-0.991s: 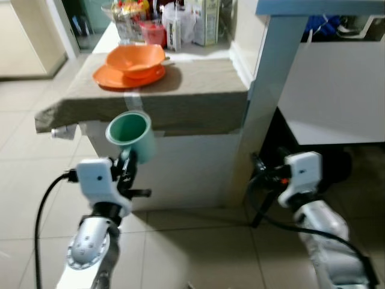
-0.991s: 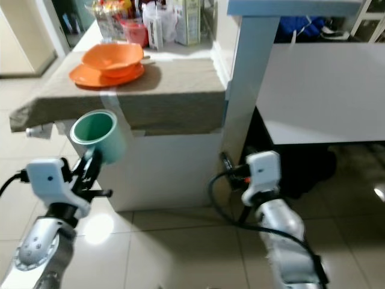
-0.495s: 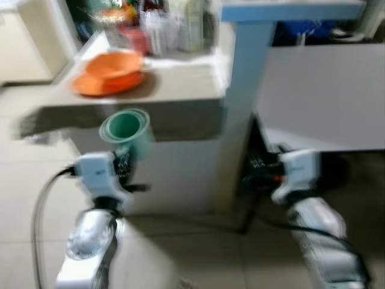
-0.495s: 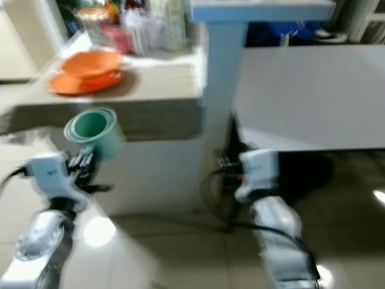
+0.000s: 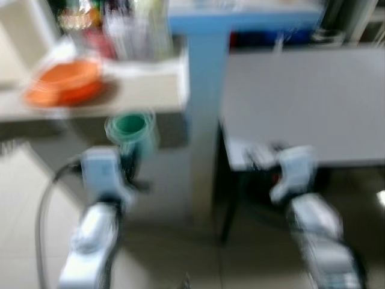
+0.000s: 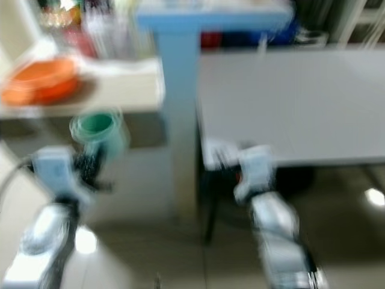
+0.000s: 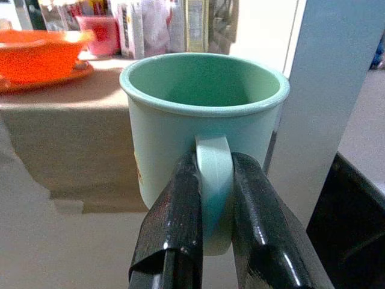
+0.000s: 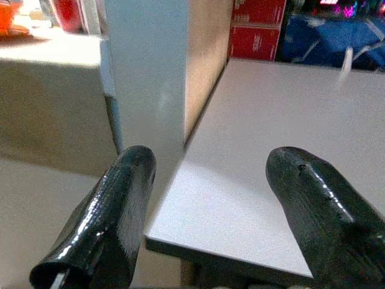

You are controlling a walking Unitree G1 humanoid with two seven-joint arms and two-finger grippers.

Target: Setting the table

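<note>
Beside blue post (image 7: 337,90), L gripper (image 7: 215,198) clamping green mug (image 7: 201,114) handle, R gripper (image 8: 210,211) wide, empty.

head views motion-blurred, packages (image 7: 157,25) behind green mug (image 7: 203,123) unreadable

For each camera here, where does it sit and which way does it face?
Left and right eye views: on the head, looking forward and down at the counter and white table; both arms show, blurred.
Left wrist view: along the left gripper, clamped on the green mug handle.
Right wrist view: along the open right gripper, toward the table.
Shared: orange bowl, blue post.
</note>
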